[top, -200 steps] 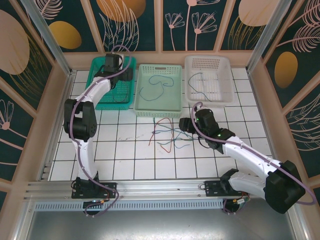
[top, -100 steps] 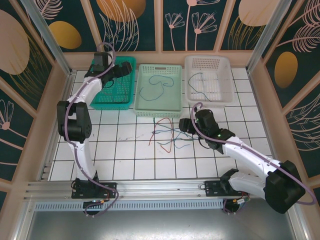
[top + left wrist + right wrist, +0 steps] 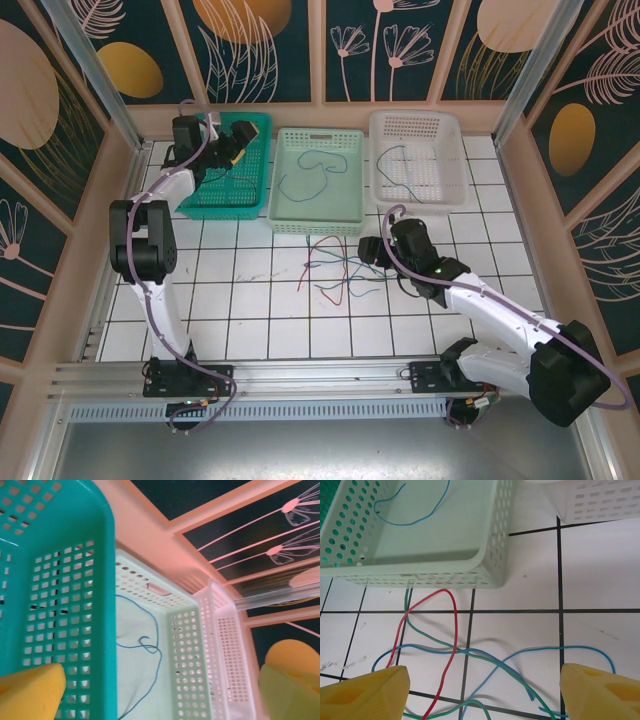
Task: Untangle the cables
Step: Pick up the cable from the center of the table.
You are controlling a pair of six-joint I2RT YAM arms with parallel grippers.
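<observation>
A tangle of cables point(image 3: 335, 268) lies on the tiled table in front of the baskets. In the right wrist view a red cable point(image 3: 451, 630), a green cable point(image 3: 492, 661) and a blue cable point(image 3: 555, 650) cross one another. My right gripper point(image 3: 372, 250) point(image 3: 482, 695) hangs open just over this tangle, holding nothing. My left gripper point(image 3: 237, 142) point(image 3: 160, 692) stands open and empty over the teal basket point(image 3: 225, 190) at the back left. Another blue cable point(image 3: 310, 170) point(image 3: 150, 645) lies in the pale green basket point(image 3: 315, 225). A dark cable point(image 3: 405, 170) lies in the white basket point(image 3: 418, 120).
The three baskets stand side by side along the back wall. Frame posts and decorated panels close in the left, right and back sides. The tiles to the left of the tangle are bare.
My left arm has turned at the wrist over the teal basket, its gripper now pointing right. The right arm and the cables have not moved.
</observation>
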